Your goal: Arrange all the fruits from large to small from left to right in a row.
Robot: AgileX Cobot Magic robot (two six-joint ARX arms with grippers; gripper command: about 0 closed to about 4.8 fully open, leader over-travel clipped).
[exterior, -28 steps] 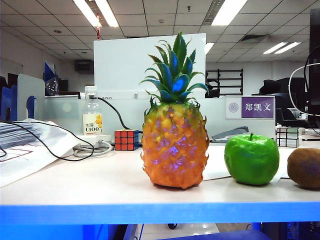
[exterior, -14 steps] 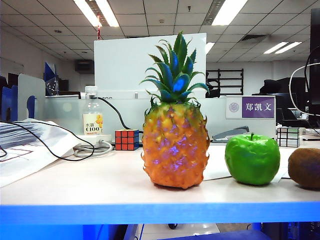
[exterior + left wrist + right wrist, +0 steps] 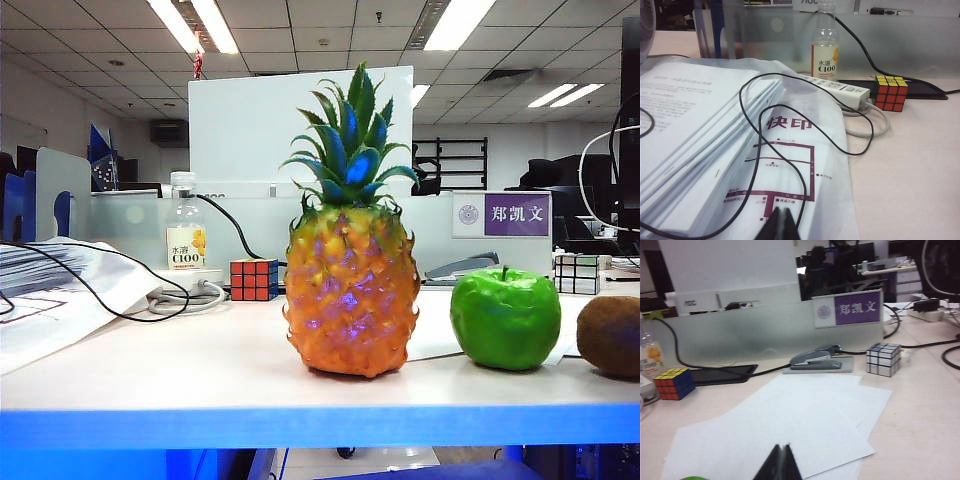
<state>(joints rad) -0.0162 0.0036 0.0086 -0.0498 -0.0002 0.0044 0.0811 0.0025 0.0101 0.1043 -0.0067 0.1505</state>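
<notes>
Pineapple: a large orange plastic pineapple with a green spiky crown [image 3: 350,290] is seen upright on the pale tabletop [image 3: 150,375], leftmost of the three fruits in the exterior view.
Apple: a glossy green toy apple [image 3: 505,318] is placed just to the right of the pineapple, apart from it.
Kiwi: a fuzzy brown toy kiwi [image 3: 610,336] is found at the right edge, near the apple and partly cut off.
Left pincer: the dark left pincer [image 3: 782,226] is shown clenched, with nothing held, above a stack of white printed papers in a clear bag [image 3: 715,150] crossed by a thin black cable [image 3: 805,145].
Right pincer: the dark right pincer [image 3: 780,465] is shown clenched and empty, over loose white paper sheets [image 3: 790,425].
Background: a coloured puzzle cube [image 3: 253,279], a clear bottle with a yellow label [image 3: 185,238] and a grey stapler [image 3: 815,360] are seen behind.
</notes>
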